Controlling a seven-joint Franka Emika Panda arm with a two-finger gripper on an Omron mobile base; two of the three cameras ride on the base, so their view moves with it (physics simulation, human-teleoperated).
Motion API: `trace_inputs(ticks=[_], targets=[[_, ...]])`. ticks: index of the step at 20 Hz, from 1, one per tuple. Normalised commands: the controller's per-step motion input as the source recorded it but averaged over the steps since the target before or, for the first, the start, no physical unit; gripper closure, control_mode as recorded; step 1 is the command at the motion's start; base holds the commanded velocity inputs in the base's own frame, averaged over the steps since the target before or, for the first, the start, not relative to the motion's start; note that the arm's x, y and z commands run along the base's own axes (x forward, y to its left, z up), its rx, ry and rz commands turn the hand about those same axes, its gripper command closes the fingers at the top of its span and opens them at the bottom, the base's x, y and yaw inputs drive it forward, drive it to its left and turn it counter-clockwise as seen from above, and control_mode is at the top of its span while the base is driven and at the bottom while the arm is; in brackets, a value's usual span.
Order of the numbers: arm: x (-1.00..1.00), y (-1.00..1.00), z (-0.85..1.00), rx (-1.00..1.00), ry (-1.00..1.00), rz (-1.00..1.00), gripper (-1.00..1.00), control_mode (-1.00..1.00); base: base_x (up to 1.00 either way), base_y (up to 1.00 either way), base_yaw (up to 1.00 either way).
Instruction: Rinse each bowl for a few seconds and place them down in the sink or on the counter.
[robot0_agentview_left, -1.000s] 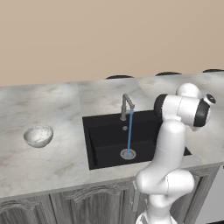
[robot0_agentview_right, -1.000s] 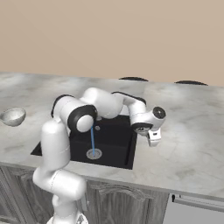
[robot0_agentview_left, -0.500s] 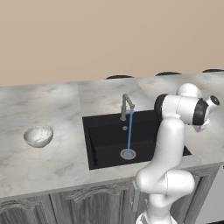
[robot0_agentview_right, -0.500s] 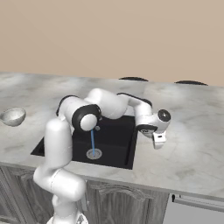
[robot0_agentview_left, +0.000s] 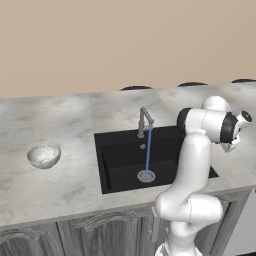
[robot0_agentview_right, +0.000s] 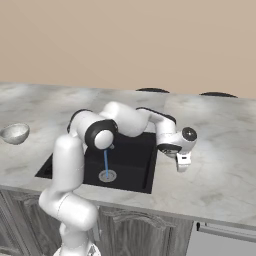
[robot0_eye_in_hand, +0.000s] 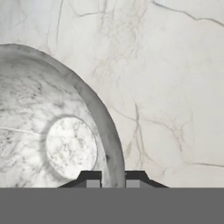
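In the hand view my gripper is shut on the rim of a speckled white-grey bowl, which hangs just above the marbled counter. In the right base view the gripper hangs over the counter just right of the black sink. The second bowl sits upright on the counter far left of the sink.
A blue stream of water runs from the grey faucet down to the round drain. The arm's elbow reaches across the basin. The wall rises behind the counter; grey cabinet doors are below.
The arm has shifted slightly right, carrying the held bowl a little way over the counter. The bowl on the left has not moved.
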Motion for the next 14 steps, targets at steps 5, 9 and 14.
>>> trace_inputs(ticks=[5, 9, 14], targets=[[0.04, -0.06, -0.20, 0.00, 0.00, -0.02, 1.00, -1.00, 0.00, 0.00, 0.00], [0.05, -0.02, -0.08, 0.00, 0.00, -0.03, -1.00, -1.00, 0.00, 0.00, 0.00], [0.01, -0.05, 0.16, 0.01, -0.05, -0.02, -1.00, -1.00, 0.00, 0.00, 0.00]])
